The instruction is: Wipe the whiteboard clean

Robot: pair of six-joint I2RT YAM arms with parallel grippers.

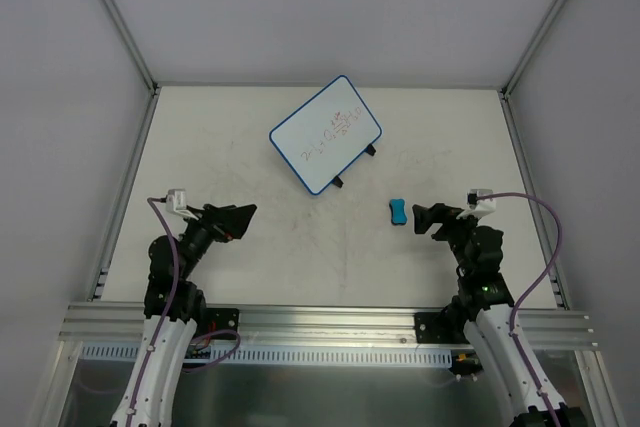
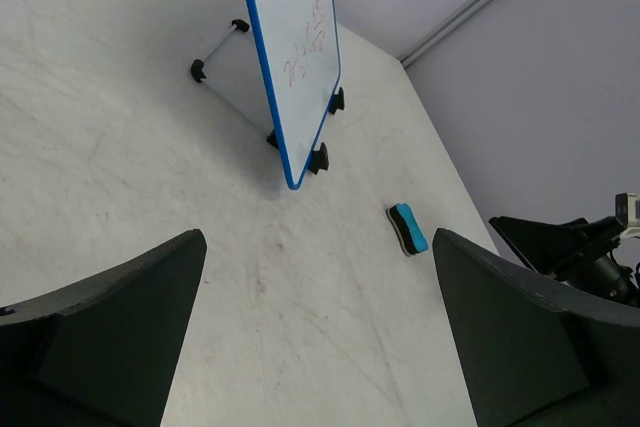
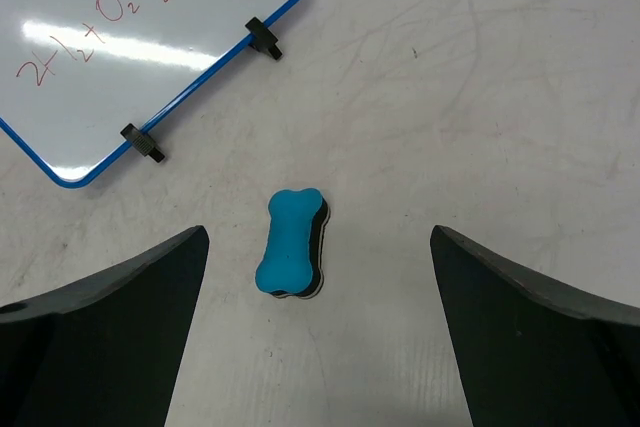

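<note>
R gripper (image 1: 418,217): fingers spread, empty. Eraser (image 3: 291,245) just ahead, centred betw. fingers, long axis approx. along approach line, so narrow width faces fingers. Whiteboard (image 1: 325,134) beyond eraser, ahead-left, red writing on it. L gripper (image 1: 240,217) also spread, farther off; R arm nearer.

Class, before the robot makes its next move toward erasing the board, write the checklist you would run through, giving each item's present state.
1. Legible red handwriting on the blue-rimmed white whiteboard: ok.
2. Loose blue bone-shaped eraser on the table, apart from the whiteboard: ok.
3. Open right gripper facing the eraser: ok.
4. Open, empty left gripper: ok.
5. Whiteboard's black feet firm enough for wiping: cannot tell.
</note>
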